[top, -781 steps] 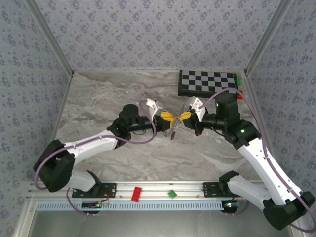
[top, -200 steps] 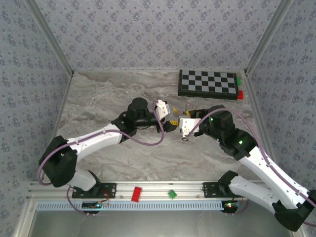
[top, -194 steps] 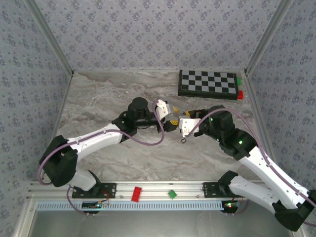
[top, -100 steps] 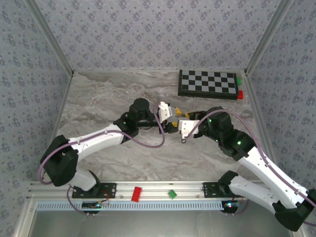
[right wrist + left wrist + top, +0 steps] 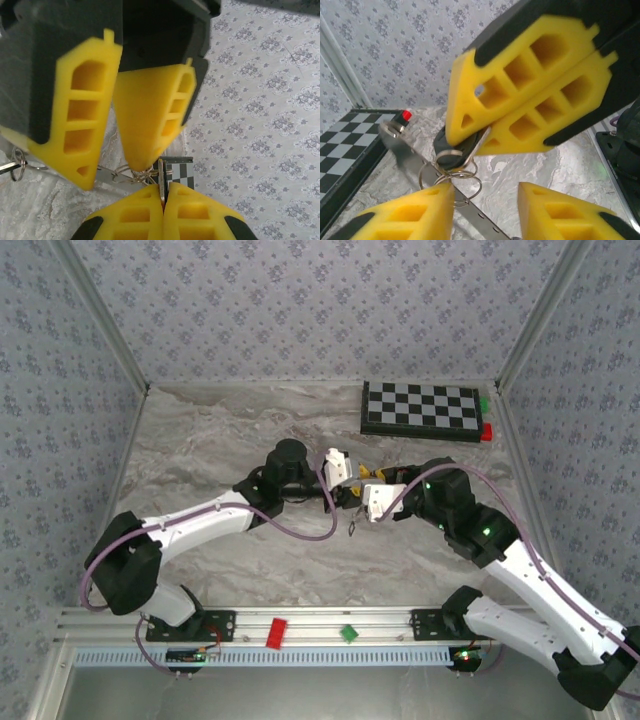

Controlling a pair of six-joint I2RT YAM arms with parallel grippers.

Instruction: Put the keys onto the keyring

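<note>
Right jaws pinching black-headed key, looped wire keyring

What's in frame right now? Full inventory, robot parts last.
tabletop: 1, grey-white marble, fills the cell floor
checkerboard: 1, black and white, far right of the tabletop
rail: 1, silver, near edge
red blocks: 2, that one at the checkerboard's right end, another on the rail
green blocks: 2, that one at the checkerboard's far right corner, another on the rail
key: 1 clearly seen, black head, pinched in the right end effector
keyring: silver wire loops, hanging below the key
arms: 2, white and black, left and right
left end effector: yellow fingers, open, by the keyring
right end effector: yellow fingers, shut on the key
</note>
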